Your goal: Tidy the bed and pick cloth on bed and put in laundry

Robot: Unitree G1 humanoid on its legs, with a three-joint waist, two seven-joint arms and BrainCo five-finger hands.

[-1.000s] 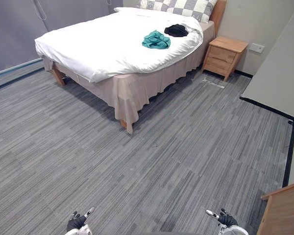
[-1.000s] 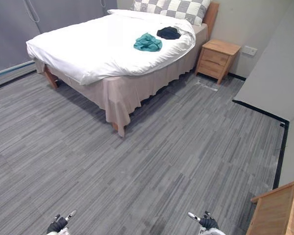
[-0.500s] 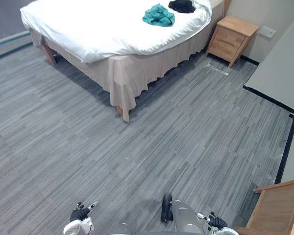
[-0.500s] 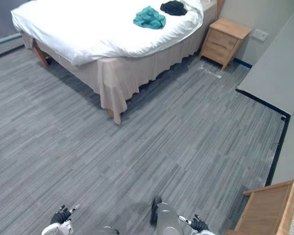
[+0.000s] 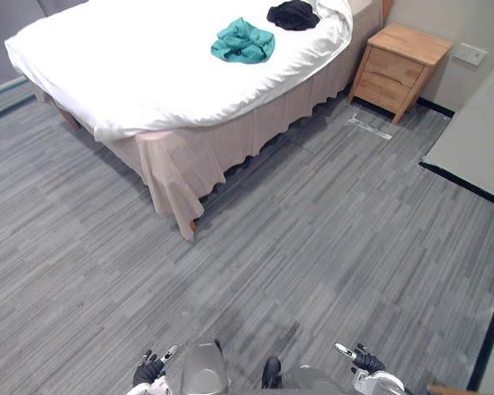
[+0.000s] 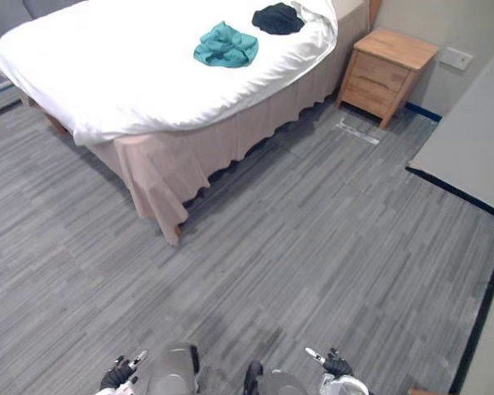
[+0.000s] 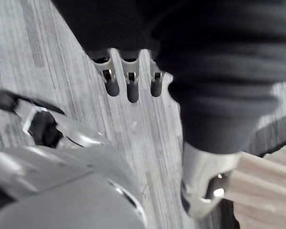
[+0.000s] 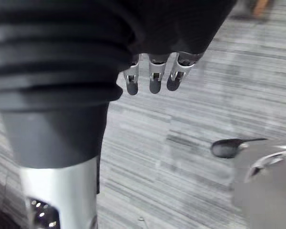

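Nearest, the left hand (image 5: 148, 372) and right hand (image 5: 366, 360) hang low over the grey floor (image 5: 329, 230), fingers loosely apart and holding nothing. Further off stands the bed (image 5: 132, 74) with its white cover. A teal cloth (image 5: 243, 43) lies crumpled on it, a black cloth (image 5: 293, 14) just beyond, near the wooden nightstand (image 5: 399, 70)

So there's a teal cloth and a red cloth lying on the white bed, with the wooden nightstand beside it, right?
Not quite: it's a black cloth, not a red one. The left eye view shows it and the teal cloth lying on the white bed, with the wooden nightstand beside it.
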